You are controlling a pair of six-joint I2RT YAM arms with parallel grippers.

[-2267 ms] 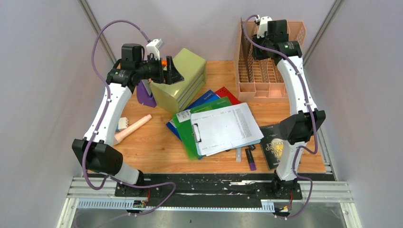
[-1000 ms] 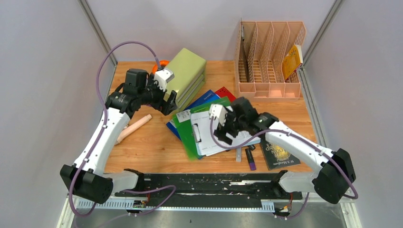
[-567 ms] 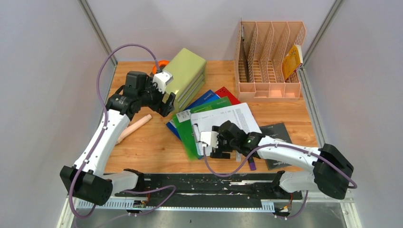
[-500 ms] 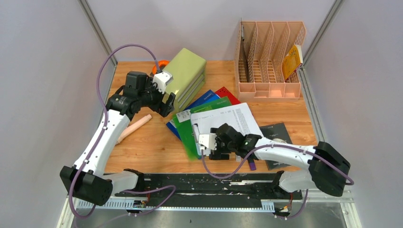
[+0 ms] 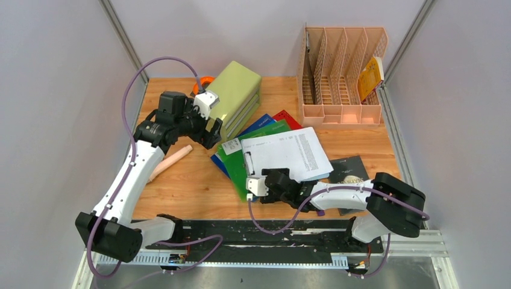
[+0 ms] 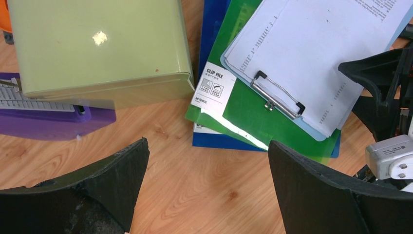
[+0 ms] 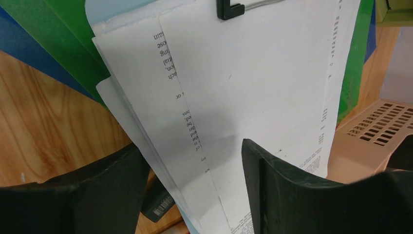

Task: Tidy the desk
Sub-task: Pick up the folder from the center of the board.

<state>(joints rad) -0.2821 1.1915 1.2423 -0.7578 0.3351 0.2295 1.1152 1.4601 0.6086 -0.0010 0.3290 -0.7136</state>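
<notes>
The desk (image 5: 193, 186) is an orange-brown wood tabletop. A clipboard with white printed sheets (image 5: 289, 150) lies on a green folder (image 5: 238, 165), a blue one and a red one (image 5: 288, 118). My right gripper (image 5: 284, 183) is low at the clipboard's near edge. In the right wrist view (image 7: 192, 146) it is open, with the sheets (image 7: 253, 73) running between the fingers, one finger under the edge. My left gripper (image 5: 212, 129) hovers open and empty beside the olive-green drawer chest (image 5: 235, 96). In the left wrist view (image 6: 207, 146) bare wood lies below it.
A peach file rack (image 5: 340, 72) at the back right holds a yellow book (image 5: 370, 75). A black book (image 5: 352, 171) and a purple marker (image 5: 319, 211) lie under my right arm. A peach cylinder (image 5: 169, 161) lies at the left. A purple item (image 6: 48, 114) sits beside the chest.
My right arm swung from the file rack down to the clipboard's near edge, leaving the yellow book in the rack. The clipboard has shifted slightly. My left gripper lowered beside the chest and now holds still.
</notes>
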